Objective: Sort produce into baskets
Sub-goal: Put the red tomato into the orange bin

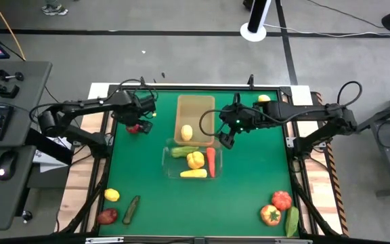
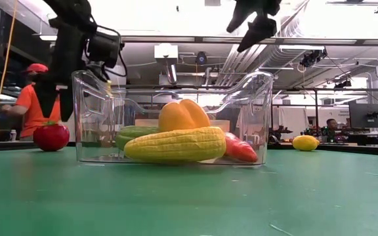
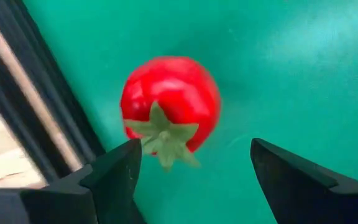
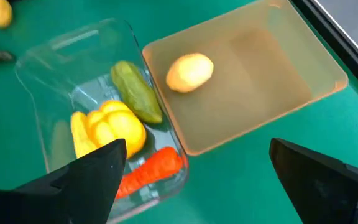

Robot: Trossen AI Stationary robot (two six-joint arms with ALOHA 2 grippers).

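Note:
A red tomato (image 3: 169,102) with a green stem leaf lies on the green table near its far left edge (image 1: 135,127). My left gripper (image 3: 194,168) hangs open just above it (image 1: 139,112), touching nothing. My right gripper (image 4: 197,162) is open and empty, raised over the near right corner of the tan bin (image 1: 225,132). The tan bin (image 1: 205,108) holds one pale potato (image 4: 190,71). The clear bin (image 1: 169,163) in front of it holds a cucumber (image 4: 135,93), a yellow pepper (image 4: 114,127), a corn cob (image 2: 176,145) and a carrot (image 4: 157,168).
A lemon (image 1: 264,98) lies at the far right. At the near left lie a lemon (image 1: 112,195), a dark cucumber (image 1: 131,209) and a red fruit (image 1: 107,216). At the near right lie a tomato (image 1: 282,199), a pepper (image 1: 270,215) and a green vegetable (image 1: 292,222). People show in the room behind.

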